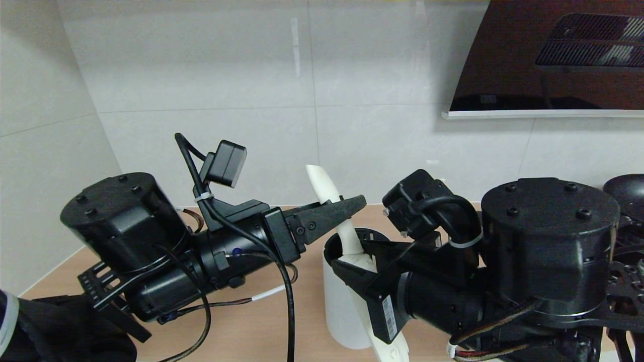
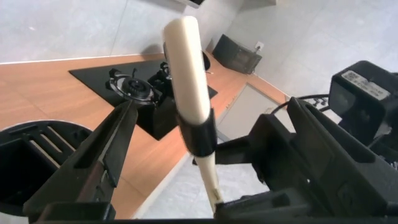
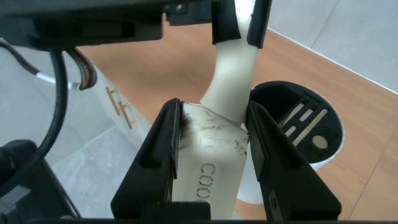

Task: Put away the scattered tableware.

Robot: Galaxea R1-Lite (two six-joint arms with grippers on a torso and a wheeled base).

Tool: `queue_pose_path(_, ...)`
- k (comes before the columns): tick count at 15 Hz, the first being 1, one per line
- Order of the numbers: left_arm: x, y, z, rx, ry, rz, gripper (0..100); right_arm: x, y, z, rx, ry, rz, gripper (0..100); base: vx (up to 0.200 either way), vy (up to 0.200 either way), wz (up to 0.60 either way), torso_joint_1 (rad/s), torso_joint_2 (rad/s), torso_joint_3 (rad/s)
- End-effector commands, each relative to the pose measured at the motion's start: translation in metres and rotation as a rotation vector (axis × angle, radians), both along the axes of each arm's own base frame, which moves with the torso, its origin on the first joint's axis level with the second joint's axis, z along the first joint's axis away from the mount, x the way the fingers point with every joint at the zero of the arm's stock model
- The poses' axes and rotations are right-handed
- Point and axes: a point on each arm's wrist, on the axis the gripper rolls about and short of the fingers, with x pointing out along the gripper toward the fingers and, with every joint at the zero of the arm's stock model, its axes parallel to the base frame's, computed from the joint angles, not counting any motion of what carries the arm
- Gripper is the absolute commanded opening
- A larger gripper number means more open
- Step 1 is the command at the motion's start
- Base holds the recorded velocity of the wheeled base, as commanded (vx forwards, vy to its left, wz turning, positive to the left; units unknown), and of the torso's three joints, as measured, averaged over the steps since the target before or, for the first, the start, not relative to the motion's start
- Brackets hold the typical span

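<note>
**Item 1, edge and room.** Your right gripper (image 3: 214,111) sits at the front edge of the countertop (image 1: 261,327). Cabinet pulls (image 3: 118,102) show on the cabinet front under that edge. Open wood runs from the holder's left side to the tiled wall (image 1: 251,100). Both arms crowd the middle.

**Item 2, container.** The holder (image 1: 342,311) is a white cylinder, upright on the wood near that edge. A black slotted insert with dividers sits in its mouth.

**Item 3, task piece.** The rice paddle (image 1: 322,183) is white and near upright, with its handle up and its blade low. It is on your side of the holder, outside it.
- **Right gripper:** clenched on the blade, one finger pressed to each side.
- **Left gripper** (image 1: 352,205)**:** level with the handle higher up, jaws parted with the handle between them. Its near finger (image 2: 106,162) stands off the handle, and countertop shows in the gap.
- **Black band** (image 2: 199,132)**:** wraps the handle at that height.

**Item 4, far.** A hob (image 2: 134,87) is set into the wood, and a dark rounded vessel (image 1: 626,188) sits at the far right. An extractor hood (image 1: 553,60) hangs on the wall above.
</note>
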Motion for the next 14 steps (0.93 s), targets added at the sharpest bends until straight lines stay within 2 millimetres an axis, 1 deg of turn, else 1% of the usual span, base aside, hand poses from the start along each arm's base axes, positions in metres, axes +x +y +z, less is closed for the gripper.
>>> queue_pose_path(1, -0.0002, -0.0002, -0.0009, 0.002, 0.003, -0.001, 100, -0.0020, 0.0017, -0.0012, -0.003, 0.002, 0.008, 0, 0.000, 0.000, 0.00, 0.000, 0.00, 0.000)
queue_pose_path(4, -0.0006, -0.0004, -0.0012, 0.003, 0.004, -0.002, 100, -0.0042, 0.0025, -0.0012, -0.003, 0.002, 0.015, 0, 0.000, 0.000, 0.00, 0.000, 0.00, 0.000)
queue_pose_path(5, -0.0011, -0.0011, -0.0012, 0.003, 0.004, -0.006, 0, -0.0057, 0.0025, -0.0020, -0.006, 0.003, 0.019, 0, 0.000, 0.000, 0.00, 0.000, 0.00, 0.000)
queue_pose_path(11, 0.0004, -0.0023, -0.0074, 0.035, -0.010, -0.004, 0, -0.0080, 0.0001, 0.0027, 0.009, -0.005, 0.021, 0, 0.000, 0.000, 0.00, 0.000, 0.00, 0.000)
queue_pose_path(14, -0.0009, -0.0013, -0.0046, 0.029, -0.019, -0.002, 0, -0.0088, -0.0013, 0.0049, 0.017, -0.008, 0.020, 0, 0.000, 0.000, 0.00, 0.000, 0.00, 0.000)
